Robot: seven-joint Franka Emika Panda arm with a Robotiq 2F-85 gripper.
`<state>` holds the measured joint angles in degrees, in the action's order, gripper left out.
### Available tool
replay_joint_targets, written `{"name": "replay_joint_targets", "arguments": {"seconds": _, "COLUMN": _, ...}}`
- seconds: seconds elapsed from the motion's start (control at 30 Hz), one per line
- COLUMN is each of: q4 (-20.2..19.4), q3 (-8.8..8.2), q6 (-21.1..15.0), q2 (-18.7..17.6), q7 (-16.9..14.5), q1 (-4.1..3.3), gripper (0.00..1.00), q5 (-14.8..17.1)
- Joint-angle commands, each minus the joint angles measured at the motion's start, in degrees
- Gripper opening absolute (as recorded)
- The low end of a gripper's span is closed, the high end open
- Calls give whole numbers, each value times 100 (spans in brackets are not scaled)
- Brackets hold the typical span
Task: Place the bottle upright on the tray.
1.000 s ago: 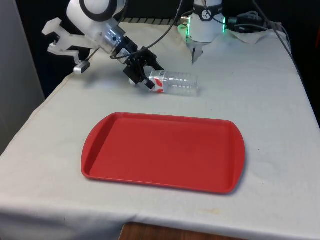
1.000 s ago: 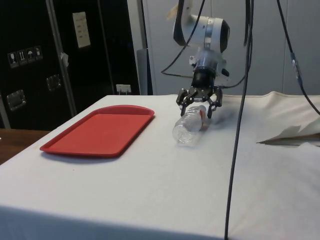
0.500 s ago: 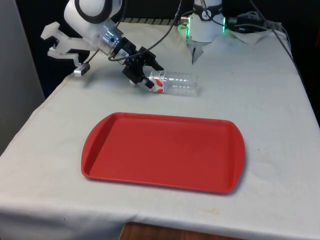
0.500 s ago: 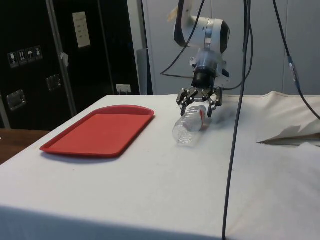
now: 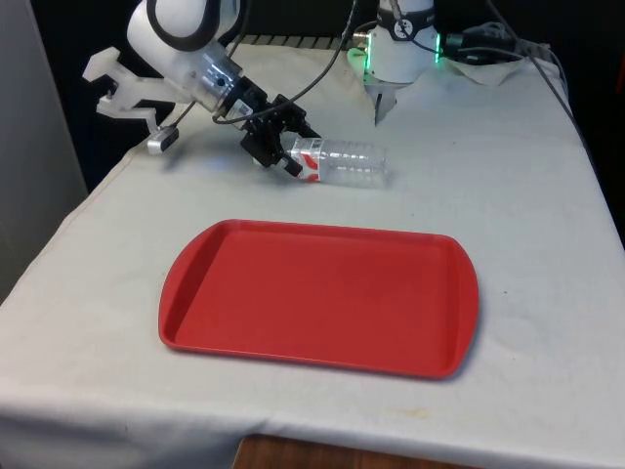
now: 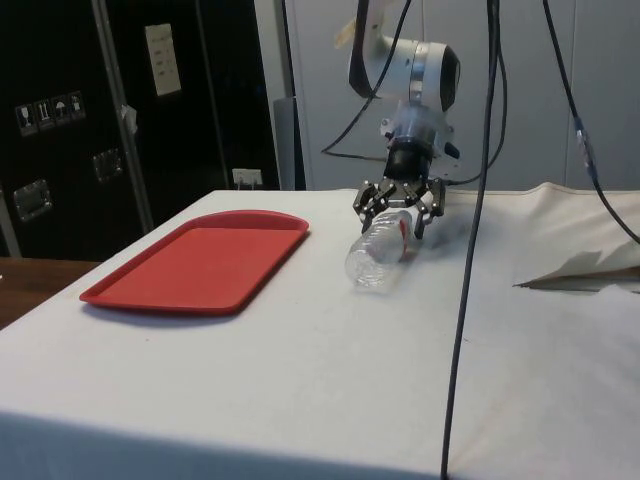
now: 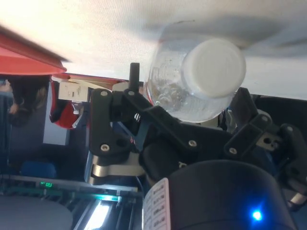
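Front view — bottle [image 5: 342, 163] lying on its side on the table [image 5: 527, 186], just beyond the red tray's [image 5: 317, 296] far edge.

Its long axis runs along that edge, cap end toward the front view's left, base toward the right; it lies on the cloth, apart from the tray. The gripper [image 5: 276, 149] is at the cap end with fingers spread on either side of the neck, not clamped. In the side view the base faces the camera, and the gripper [image 6: 401, 207] straddles the far end. The wrist view shows the white cap [image 7: 214, 66] head-on between the open fingers [image 7: 112, 125] — a detail the fixed cameras miss. Black cables [image 6: 475, 200] hang in front in the side view.
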<state>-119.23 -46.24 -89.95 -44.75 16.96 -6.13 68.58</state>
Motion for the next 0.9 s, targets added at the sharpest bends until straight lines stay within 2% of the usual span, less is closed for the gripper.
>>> {"name": "replay_joint_targets", "arguments": {"seconds": 0.0, "q4": 0, "q3": 0, "q6": 6, "q2": 0, "q7": 0, "q1": 0, "gripper": 100, "q5": 0}}
{"name": "replay_joint_targets", "arguments": {"seconds": 0.03, "q4": 23, "q3": 29, "q6": 34, "q2": -17, "q7": -6, "q1": 29, "gripper": 100, "q5": 46}}
{"name": "replay_joint_targets", "arguments": {"seconds": 0.27, "q4": 23, "q3": 40, "q6": 57, "q2": -57, "q7": -23, "q1": 23, "gripper": 100, "q5": 80}}
{"name": "replay_joint_targets", "arguments": {"seconds": 0.3, "q4": 0, "q3": 0, "q6": 52, "q2": -29, "q7": -6, "q1": 0, "gripper": 100, "q5": 29}}
{"name": "replay_joint_targets", "arguments": {"seconds": 0.33, "q4": 23, "q3": 46, "q6": 57, "q2": -69, "q7": -29, "q1": 23, "gripper": 100, "q5": 92}}
{"name": "replay_joint_targets", "arguments": {"seconds": 0.47, "q4": 11, "q3": 57, "q6": 63, "q2": -120, "q7": -63, "q1": 17, "gripper": 99, "q5": 172}}
{"name": "replay_joint_targets", "arguments": {"seconds": 0.5, "q4": 11, "q3": 52, "q6": 69, "q2": -132, "q7": -69, "q1": 11, "gripper": 96, "q5": 189}}
{"name": "replay_joint_targets", "arguments": {"seconds": 0.53, "q4": 11, "q3": 52, "q6": 80, "q2": -149, "q7": -80, "q1": 6, "gripper": 86, "q5": 212}}
{"name": "replay_joint_targets", "arguments": {"seconds": 0.63, "q4": 0, "q3": 29, "q6": 86, "q2": -143, "q7": -69, "q1": -11, "gripper": 70, "q5": 183}}
{"name": "replay_joint_targets", "arguments": {"seconds": 0.67, "q4": 11, "q3": 46, "q6": 86, "q2": -160, "q7": -86, "q1": 0, "gripper": 70, "q5": 229}}
{"name": "replay_joint_targets", "arguments": {"seconds": 0.87, "q4": 17, "q3": 29, "q6": 143, "q2": -178, "q7": -97, "q1": -6, "gripper": 44, "q5": 252}}
